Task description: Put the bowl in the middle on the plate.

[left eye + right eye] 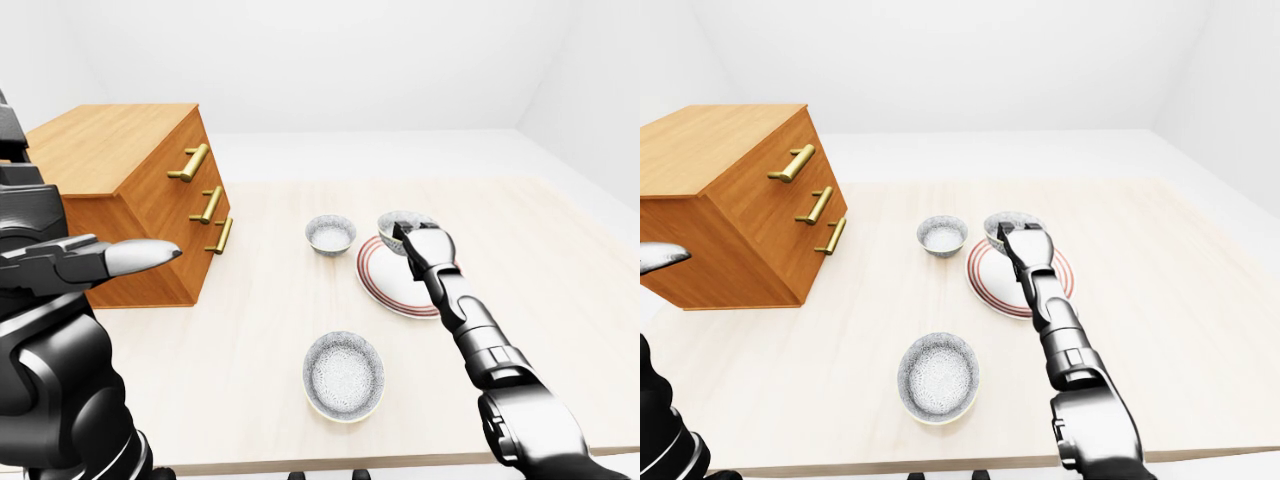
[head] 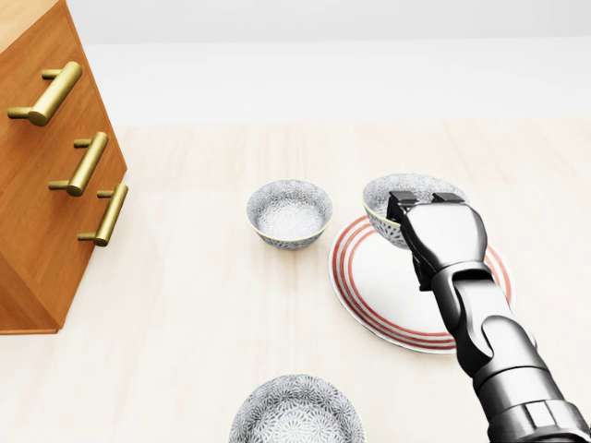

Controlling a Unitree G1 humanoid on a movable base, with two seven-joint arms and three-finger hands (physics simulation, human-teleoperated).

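Observation:
A patterned grey bowl (image 2: 406, 185) hangs over the upper part of the red-ringed white plate (image 2: 383, 286), right of centre in the head view. My right hand (image 2: 425, 200) is shut on the bowl's near rim, and the hand hides the bowl's lower right side. I cannot tell whether the bowl touches the plate. A second patterned bowl (image 2: 289, 212) stands just left of the plate. A third bowl (image 2: 295, 413) lies at the bottom edge of the head view. My left hand (image 1: 140, 256) is raised at the far left of the left-eye view, fingers stretched out, holding nothing.
A wooden drawer cabinet (image 2: 46, 185) with three brass handles stands on the pale wooden table (image 2: 185, 305) at the left. In the left-eye view the table's bottom edge (image 1: 400, 462) runs just below the third bowl. White floor and walls lie beyond.

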